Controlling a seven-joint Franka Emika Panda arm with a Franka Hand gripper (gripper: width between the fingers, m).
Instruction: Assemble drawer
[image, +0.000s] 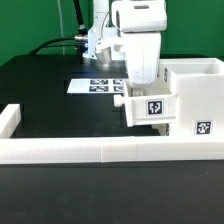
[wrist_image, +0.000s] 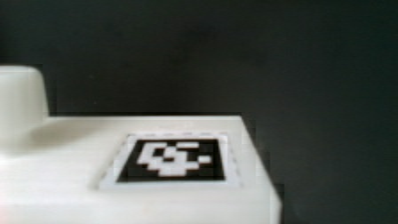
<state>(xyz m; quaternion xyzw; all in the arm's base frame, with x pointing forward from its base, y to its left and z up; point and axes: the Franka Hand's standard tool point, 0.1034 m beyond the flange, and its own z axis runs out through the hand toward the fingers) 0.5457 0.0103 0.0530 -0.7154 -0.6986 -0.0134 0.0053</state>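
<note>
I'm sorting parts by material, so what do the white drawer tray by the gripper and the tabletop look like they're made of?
The drawer tray looks like matte white plastic: smooth, evenly coloured walls with soft rounded edges and no grain. Its black-and-white tag seems a flat printed sticker. The tabletop looks like a dull black sheet or cloth with almost no glare; which one is unclear.

A robotics lab: black bench (image: 40, 85), marker board (image: 100, 86) near its far edge, tagged white parts.

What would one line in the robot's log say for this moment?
hand: low over small tray, grip hidden | tray: against housing | marker board: flat behind | wall strip: in front
</note>
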